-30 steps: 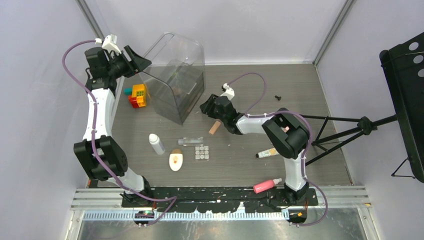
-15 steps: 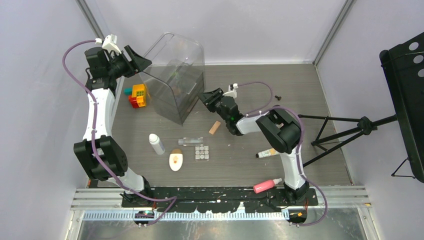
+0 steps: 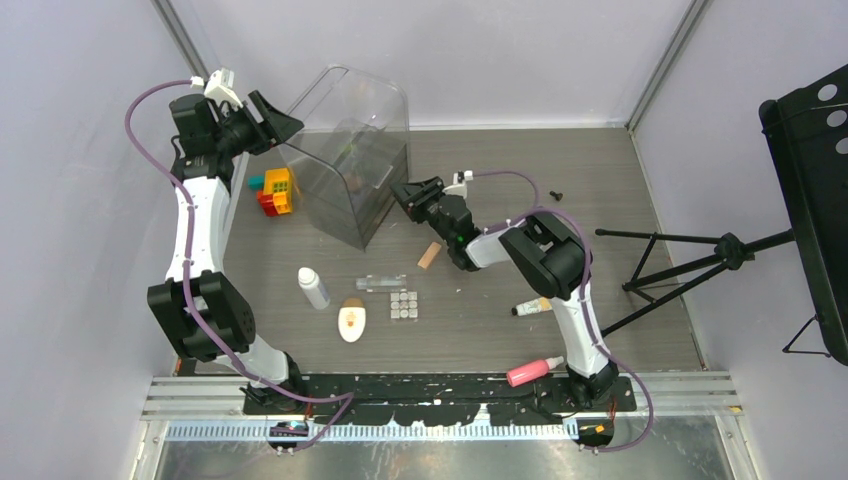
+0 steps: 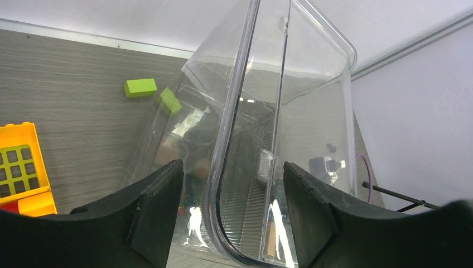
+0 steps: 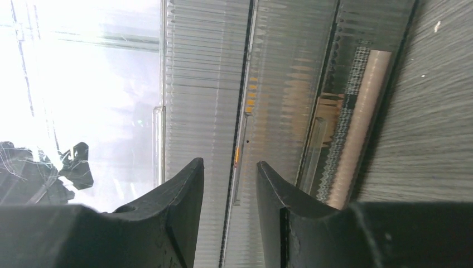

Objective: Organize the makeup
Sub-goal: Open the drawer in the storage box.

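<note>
The makeup lies on the table in the top view: a peach sponge [image 3: 430, 255], a white bottle [image 3: 313, 288], a clear bottle [image 3: 381, 283], a square-pan palette [image 3: 404, 305], a white oval compact [image 3: 351, 320], a cream tube [image 3: 533, 306] and a pink bottle [image 3: 534, 371]. My right gripper [image 3: 405, 193] is narrowly open and empty, its tips at the clear case's right side; in the right wrist view the gripper [image 5: 230, 167] faces ribbed drawer fronts [image 5: 268, 84]. My left gripper [image 3: 272, 118] is open; in the left wrist view the gripper [image 4: 233, 192] straddles the case's curved wall edge [image 4: 215, 167] without pinching it.
The large clear case [image 3: 355, 150] stands at the back. Colourful toy bricks [image 3: 275, 190] lie to its left; green bricks [image 4: 140, 87] and a yellow one [image 4: 19, 167] show in the left wrist view. A small black part [image 3: 554, 192] and a tripod [image 3: 700, 250] are at the right.
My right gripper has moved left and back, from above the peach sponge up to the case's right side. The sponge and the left arm have not moved.
</note>
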You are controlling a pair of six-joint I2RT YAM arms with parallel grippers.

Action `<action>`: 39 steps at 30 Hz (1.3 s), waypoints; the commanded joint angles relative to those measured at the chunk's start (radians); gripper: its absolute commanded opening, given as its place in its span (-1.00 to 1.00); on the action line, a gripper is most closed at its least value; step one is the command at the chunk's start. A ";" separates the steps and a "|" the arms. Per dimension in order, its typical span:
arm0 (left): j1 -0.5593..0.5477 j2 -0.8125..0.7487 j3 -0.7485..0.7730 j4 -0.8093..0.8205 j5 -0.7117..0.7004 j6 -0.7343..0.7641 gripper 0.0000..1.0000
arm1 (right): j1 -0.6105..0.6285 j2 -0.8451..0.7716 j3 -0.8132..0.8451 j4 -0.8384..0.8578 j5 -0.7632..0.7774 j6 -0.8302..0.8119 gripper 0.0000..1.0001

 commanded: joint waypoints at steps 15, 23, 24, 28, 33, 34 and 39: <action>0.000 -0.010 -0.002 0.037 0.038 -0.013 0.35 | -0.004 0.081 0.092 0.066 0.010 0.061 -0.17; 0.001 -0.011 -0.003 0.038 0.040 -0.015 0.36 | -0.004 0.098 0.122 0.052 0.000 0.063 -0.18; 0.000 -0.011 -0.003 0.039 0.040 -0.015 0.36 | -0.005 0.103 0.126 0.052 -0.001 0.065 -0.18; 0.000 -0.011 -0.004 0.042 0.042 -0.016 0.36 | -0.005 0.123 0.138 0.053 -0.002 0.074 -0.24; -0.001 -0.011 -0.004 0.043 0.044 -0.018 0.36 | -0.005 0.141 0.151 0.057 -0.008 0.085 -0.30; -0.001 -0.011 -0.005 0.043 0.044 -0.019 0.36 | -0.005 0.143 0.153 0.058 -0.010 0.085 -0.31; 0.000 -0.010 -0.004 0.044 0.045 -0.019 0.36 | -0.005 0.145 0.163 0.063 -0.016 0.085 -0.43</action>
